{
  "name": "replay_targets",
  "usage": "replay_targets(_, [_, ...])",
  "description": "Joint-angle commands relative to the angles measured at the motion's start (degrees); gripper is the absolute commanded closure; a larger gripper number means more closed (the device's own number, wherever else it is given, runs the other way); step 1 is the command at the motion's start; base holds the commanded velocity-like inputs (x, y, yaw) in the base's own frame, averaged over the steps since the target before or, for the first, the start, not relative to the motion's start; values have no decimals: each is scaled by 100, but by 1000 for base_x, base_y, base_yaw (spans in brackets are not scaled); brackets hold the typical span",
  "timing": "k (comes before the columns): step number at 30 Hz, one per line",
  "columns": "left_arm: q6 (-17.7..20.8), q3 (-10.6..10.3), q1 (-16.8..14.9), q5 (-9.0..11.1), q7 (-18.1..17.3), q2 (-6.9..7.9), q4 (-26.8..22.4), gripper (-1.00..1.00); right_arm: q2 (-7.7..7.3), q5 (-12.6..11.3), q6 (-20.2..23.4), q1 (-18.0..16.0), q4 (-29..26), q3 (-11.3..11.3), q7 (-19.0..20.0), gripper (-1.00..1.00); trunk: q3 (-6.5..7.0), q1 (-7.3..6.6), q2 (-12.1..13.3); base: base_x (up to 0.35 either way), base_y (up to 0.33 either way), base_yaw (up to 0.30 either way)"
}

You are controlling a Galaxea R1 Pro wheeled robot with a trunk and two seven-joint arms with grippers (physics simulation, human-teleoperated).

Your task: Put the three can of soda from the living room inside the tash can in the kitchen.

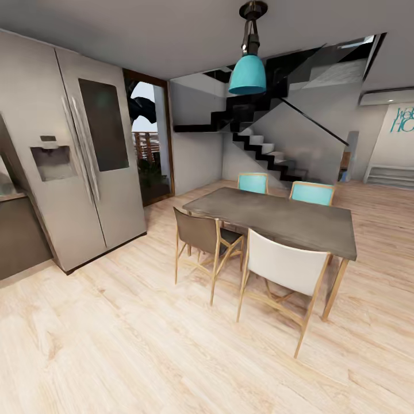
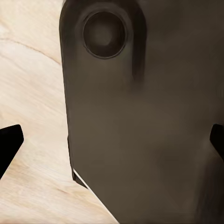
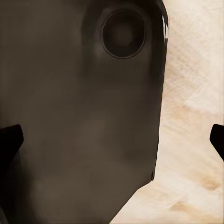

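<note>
Pale wood plank floor (image 1: 144, 345) lay nearest, before a grey dining table (image 1: 276, 218) with four chairs and a steel fridge (image 1: 86, 161). Left gripper (image 2: 112, 140) and right gripper (image 3: 112, 140) fingertips stood spread wide, holding nothing.

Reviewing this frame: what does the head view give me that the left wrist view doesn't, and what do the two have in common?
Head view alone: a steel fridge, a grey dining table with four chairs around it, two of them turquoise, a turquoise pendant lamp, and a black staircase behind.

Left wrist view alone: the left pincer, its dark fingertips wide apart with nothing between them, and a dark rounded robot panel close to the camera.

Both: the pale wood floor.
</note>
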Motion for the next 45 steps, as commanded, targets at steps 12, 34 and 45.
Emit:
replay_targets(12, [-18,34,0,-18,-70,0,-9,-100,9,43,-8,-3,49,-10,167,-100,0,0,1,0,0,0])
replay_targets(34, [-51,35,8,-12,-104,35,-14,-100,-25,40,-41,-2,23,-11,165,-100,0,0,1,0,0,0])
replay_targets(45, [-404,67,36,4,-451,213,-47,-100,-262,52,-394,0,-137,12,206,-100,0,0,1,0,0,0])
